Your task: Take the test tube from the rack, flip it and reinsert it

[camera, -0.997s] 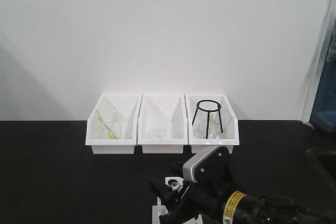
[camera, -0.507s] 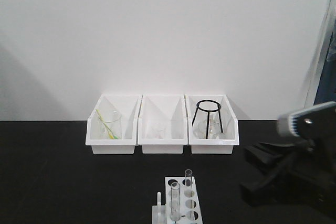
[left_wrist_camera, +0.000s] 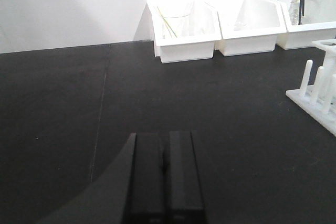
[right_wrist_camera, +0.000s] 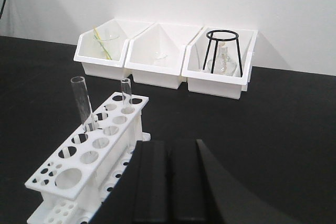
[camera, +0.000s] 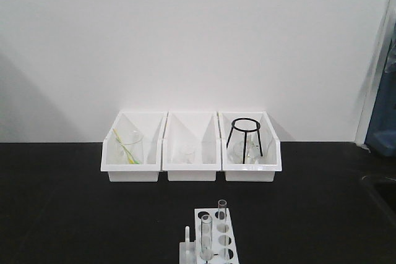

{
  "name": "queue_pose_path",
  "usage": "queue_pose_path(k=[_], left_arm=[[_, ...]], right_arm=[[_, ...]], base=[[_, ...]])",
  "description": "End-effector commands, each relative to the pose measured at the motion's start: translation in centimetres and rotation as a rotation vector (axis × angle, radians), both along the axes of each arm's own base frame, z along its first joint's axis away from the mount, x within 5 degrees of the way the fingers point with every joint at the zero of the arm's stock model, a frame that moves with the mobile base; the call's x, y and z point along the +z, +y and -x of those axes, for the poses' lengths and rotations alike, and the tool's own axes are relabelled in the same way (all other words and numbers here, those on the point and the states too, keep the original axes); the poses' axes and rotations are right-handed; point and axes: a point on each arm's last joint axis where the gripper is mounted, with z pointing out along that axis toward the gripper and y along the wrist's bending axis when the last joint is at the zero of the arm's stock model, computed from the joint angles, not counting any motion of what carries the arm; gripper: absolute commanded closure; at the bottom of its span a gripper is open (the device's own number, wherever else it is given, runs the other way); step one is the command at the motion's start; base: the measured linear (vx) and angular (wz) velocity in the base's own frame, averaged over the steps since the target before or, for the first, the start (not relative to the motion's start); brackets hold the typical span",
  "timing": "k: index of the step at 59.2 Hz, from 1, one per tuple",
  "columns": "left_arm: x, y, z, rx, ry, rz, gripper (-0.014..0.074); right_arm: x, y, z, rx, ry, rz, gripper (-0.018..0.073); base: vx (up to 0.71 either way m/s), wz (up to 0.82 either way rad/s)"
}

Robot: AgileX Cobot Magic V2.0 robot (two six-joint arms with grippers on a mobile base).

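Table (camera: 74,202) being occupied at 12 o'clock by three bins (camera: 192,146), stowing spare glassware. Rack (right_wrist_camera: 89,156) being kept at 6 o'clock, within reach of both arms. Two tubes (right_wrist_camera: 82,103) being held upright in rack holes. Left gripper (left_wrist_camera: 165,174) and right gripper (right_wrist_camera: 169,179) being kept fully closed, nothing being gripped.

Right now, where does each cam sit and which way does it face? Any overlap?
Front cam: raised, facing the white wall; three bins across the middle, rack with two test tubes at bottom edge; no arm in view.
Left wrist cam: low over the black table, behind the shut left gripper; bins upper right, rack pegs at right edge.
Right wrist cam: behind the shut right gripper, looking over the rack toward the bins.
Shared: bins and rack appear in all three.
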Motion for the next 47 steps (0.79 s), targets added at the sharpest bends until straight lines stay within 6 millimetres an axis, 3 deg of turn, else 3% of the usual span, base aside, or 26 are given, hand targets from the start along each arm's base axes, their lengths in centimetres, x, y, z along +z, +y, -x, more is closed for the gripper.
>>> queue_pose_path(k=[1,14,25,38,47], left_arm=[[0.9,-0.1,0.0,-0.014,-0.089,0.022,0.0602],[0.9,-0.1,0.0,-0.014,-0.089,0.022,0.0602],[0.9,-0.1,0.0,-0.014,-0.089,0.022,0.0602],[0.9,-0.1,0.0,-0.014,-0.089,0.022,0.0602],[0.9,-0.1,0.0,-0.014,-0.089,0.022,0.0602]], right_arm=[[0.7,0.0,0.5,0.028,-0.092,-0.023,0.057],[-0.6,0.0,0.6,0.027,-0.055,-0.031,0.057],[-2.9,-1.1,1.1,-0.136,0.036,-0.319,0.057],[-6.5,-3.1,2.3,-0.395,-0.092,-0.204,0.057],[-8.0,-3.4,2.3,-0.453,-0.113,-0.137,0.057]], base=[[0.0,0.0],[0.0,0.0],[0.0,0.0],[0.0,0.0],[0.0,0.0]])
